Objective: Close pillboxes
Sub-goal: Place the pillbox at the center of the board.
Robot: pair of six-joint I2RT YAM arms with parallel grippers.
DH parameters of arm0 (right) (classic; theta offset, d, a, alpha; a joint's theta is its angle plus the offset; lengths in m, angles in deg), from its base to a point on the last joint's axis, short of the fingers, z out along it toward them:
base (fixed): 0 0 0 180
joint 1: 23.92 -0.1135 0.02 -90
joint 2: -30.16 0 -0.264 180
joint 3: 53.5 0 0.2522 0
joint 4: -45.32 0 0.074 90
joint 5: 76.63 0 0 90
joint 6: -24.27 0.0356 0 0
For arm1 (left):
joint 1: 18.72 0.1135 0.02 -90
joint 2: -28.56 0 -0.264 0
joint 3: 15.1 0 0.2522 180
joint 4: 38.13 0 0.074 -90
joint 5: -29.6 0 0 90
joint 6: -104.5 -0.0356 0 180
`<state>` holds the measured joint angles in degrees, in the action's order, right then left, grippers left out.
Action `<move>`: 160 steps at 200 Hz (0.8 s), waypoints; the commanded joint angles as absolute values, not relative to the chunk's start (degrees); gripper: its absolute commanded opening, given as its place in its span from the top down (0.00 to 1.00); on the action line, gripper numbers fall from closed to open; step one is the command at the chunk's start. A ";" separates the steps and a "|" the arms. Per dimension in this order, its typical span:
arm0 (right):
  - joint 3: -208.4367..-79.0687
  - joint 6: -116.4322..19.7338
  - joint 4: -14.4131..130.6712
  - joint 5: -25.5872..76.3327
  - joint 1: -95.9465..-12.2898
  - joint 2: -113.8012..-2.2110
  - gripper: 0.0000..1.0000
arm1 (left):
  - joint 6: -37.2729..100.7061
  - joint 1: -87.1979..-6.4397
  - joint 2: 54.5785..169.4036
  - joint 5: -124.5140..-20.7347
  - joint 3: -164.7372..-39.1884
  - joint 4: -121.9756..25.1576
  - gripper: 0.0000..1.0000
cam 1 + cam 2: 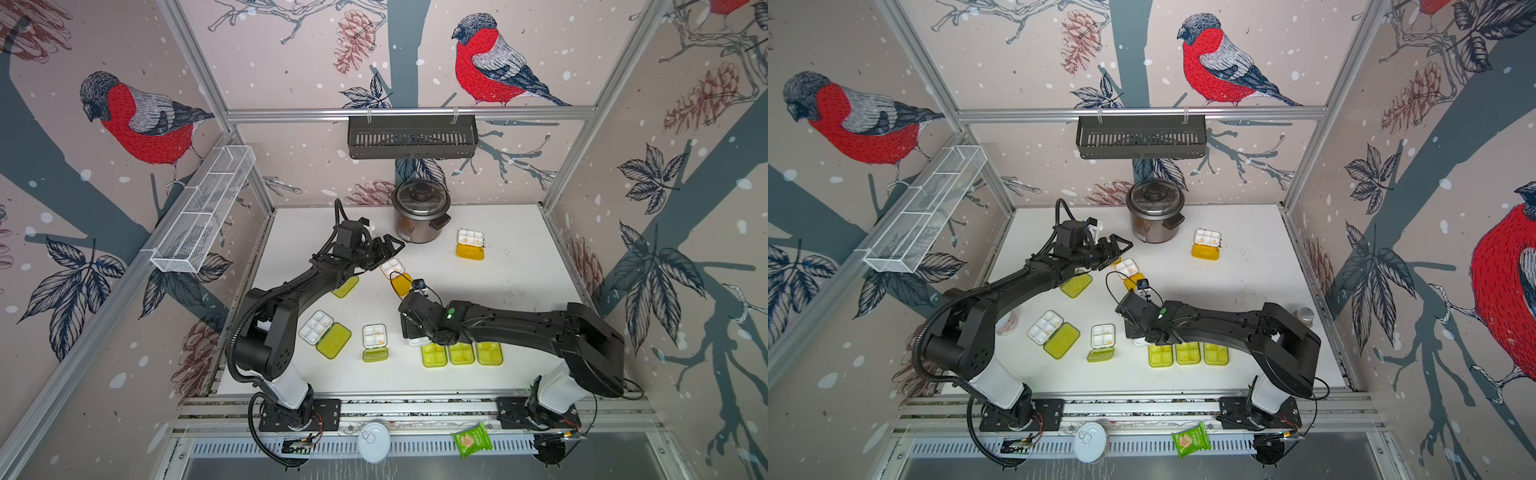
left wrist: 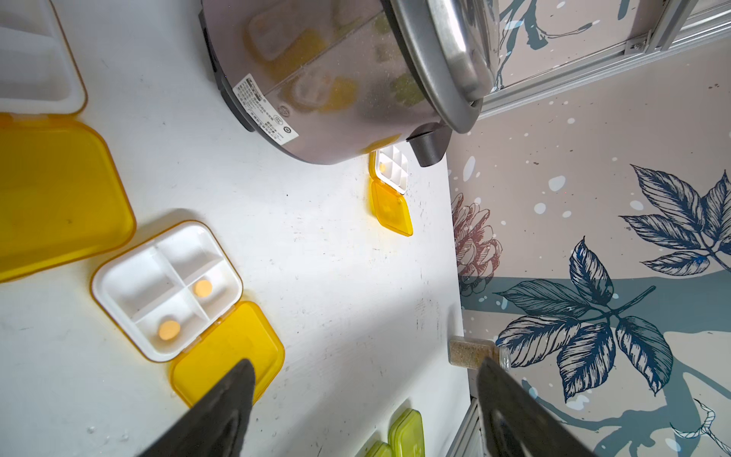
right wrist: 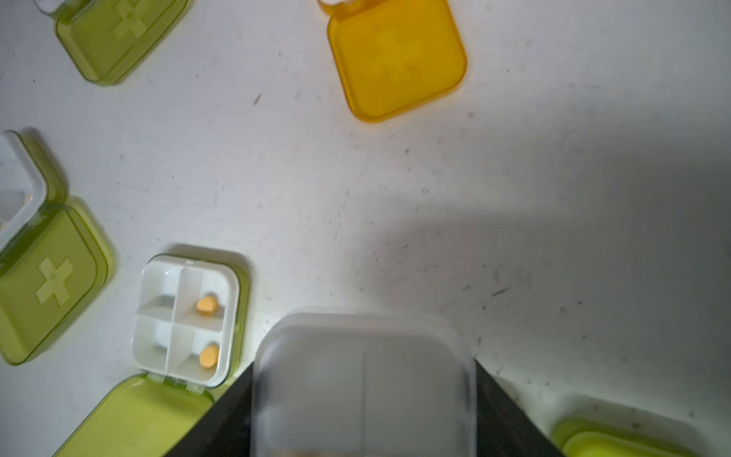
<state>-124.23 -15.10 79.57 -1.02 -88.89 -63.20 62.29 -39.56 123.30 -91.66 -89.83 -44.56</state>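
My right gripper (image 3: 363, 370) is shut on a clear-lidded pillbox (image 3: 316, 403), held low over the table beside a row of three closed green pillboxes (image 1: 461, 353). In both top views the wrist hides most of that box (image 1: 417, 342). My left gripper (image 2: 364, 395) stands open and empty near the cooker, above an open orange pillbox (image 2: 170, 289) with two pills. Another open orange pillbox (image 1: 470, 243) lies at the back right. Two open green pillboxes (image 1: 324, 334) (image 1: 375, 343) lie at the front. A green lid (image 1: 345, 286) shows under the left arm.
A steel rice cooker (image 1: 420, 216) stands at the back centre. A small jar (image 1: 1304, 316) sits by the right wall. A black basket (image 1: 411, 135) and a white wire basket (image 1: 208, 208) hang on the walls. A can lid (image 1: 374, 442) and a green snack packet (image 1: 471, 440) lie off the front edge.
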 commanded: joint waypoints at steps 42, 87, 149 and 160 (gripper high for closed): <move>-122.97 -5.83 77.90 -3.09 -93.87 -65.64 0.29 | 62.77 -39.46 123.09 -91.60 -89.47 -42.93 0.13; -123.18 -4.21 76.25 -2.85 -95.95 -67.72 0.28 | 63.10 -39.46 123.39 -91.94 -89.49 -42.57 0.13; -122.18 -1.78 74.93 -3.81 -96.60 -69.50 0.26 | 63.45 -39.46 123.57 -92.28 -89.09 -42.09 0.13; -121.72 -1.20 75.02 -4.10 -96.64 -69.72 0.26 | 63.66 -39.46 123.61 -92.38 -89.09 -41.96 0.13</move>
